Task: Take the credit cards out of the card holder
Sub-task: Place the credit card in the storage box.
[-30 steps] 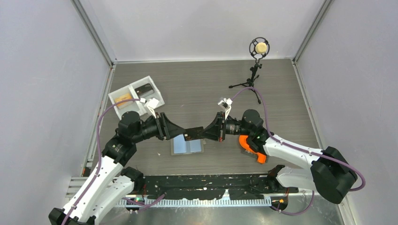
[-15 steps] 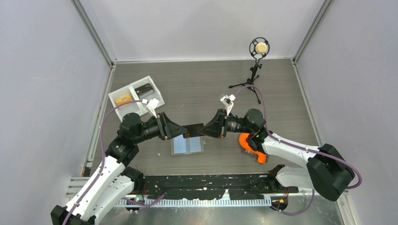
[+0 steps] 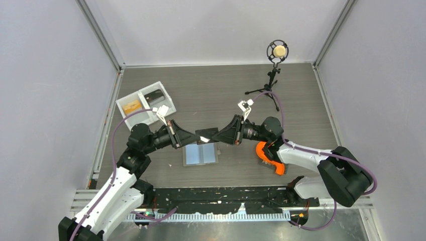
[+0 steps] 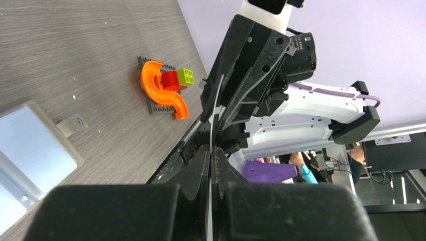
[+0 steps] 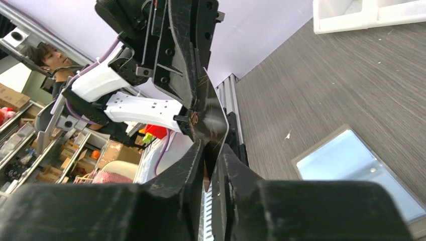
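Note:
A dark grey credit card (image 3: pixel 206 134) hangs in the air between my two grippers, above the card holder (image 3: pixel 201 154), which lies open on the table with its light blue inside up. My left gripper (image 3: pixel 197 135) is shut on the card's left end; the card shows edge-on (image 4: pixel 214 108) between its fingers (image 4: pixel 211 150). My right gripper (image 3: pixel 216 136) is around the other end with its jaws slightly apart (image 5: pixel 213 150). The card (image 5: pixel 211 118) leans on one finger, with a gap to the other. An orange credit card (image 3: pixel 132 106) lies in the white tray.
The white two-compartment tray (image 3: pixel 167 100) stands at the back left, with a dark item (image 3: pixel 155 95) in its right compartment. An orange and red toy block piece (image 3: pixel 268 156) lies under the right arm. A microphone on a small tripod (image 3: pixel 274 73) stands at the back right.
My left gripper has closed onto the dark card. My right gripper's jaws have loosened from it. Both grippers and the card have drifted slightly away from the arm bases.

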Controlling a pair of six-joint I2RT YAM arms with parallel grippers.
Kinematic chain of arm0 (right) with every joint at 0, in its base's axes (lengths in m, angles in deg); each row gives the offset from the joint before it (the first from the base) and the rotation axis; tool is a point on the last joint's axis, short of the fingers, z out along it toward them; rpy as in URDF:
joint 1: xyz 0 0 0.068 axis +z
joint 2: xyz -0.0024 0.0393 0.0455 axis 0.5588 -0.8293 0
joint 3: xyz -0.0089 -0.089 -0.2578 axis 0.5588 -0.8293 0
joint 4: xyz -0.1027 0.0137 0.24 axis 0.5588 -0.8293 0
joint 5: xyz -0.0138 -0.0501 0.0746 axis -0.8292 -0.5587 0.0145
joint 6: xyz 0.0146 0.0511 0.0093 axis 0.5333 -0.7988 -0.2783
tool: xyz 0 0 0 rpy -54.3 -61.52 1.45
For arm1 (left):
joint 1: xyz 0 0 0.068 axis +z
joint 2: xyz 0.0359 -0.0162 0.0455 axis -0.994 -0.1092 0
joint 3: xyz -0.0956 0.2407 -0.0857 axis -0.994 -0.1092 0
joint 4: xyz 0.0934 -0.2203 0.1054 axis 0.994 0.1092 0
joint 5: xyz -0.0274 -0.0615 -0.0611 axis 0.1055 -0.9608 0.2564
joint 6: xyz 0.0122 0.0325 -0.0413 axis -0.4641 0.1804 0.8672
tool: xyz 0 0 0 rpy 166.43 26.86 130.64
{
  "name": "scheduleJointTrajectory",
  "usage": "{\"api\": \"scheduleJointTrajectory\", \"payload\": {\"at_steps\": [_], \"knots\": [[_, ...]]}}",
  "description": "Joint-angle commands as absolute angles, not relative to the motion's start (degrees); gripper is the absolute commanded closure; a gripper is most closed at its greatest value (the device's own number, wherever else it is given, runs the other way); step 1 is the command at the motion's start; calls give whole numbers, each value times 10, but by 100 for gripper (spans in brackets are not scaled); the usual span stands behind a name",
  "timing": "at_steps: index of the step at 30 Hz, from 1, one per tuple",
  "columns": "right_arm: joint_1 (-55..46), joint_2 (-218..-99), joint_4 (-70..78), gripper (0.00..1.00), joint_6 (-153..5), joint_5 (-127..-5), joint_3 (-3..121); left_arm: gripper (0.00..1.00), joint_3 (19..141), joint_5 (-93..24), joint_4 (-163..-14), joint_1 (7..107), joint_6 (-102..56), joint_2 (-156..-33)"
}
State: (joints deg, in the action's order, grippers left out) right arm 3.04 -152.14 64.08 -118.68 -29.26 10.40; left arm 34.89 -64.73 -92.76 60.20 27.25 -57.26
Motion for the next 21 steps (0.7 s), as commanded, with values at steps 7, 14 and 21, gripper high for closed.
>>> {"api": "scheduleJointTrajectory", "payload": {"at_steps": [7,14,21], "knots": [[28,-1417,451,19,-1037,-389,114,100,398,-642,-874,669,218,-596],[28,-1345,367,5,-976,-431,110,100,510,-633,-750,785,117,-690],[28,-1299,351,4,-962,-448,95,100,657,-492,-624,869,13,-814]]}}
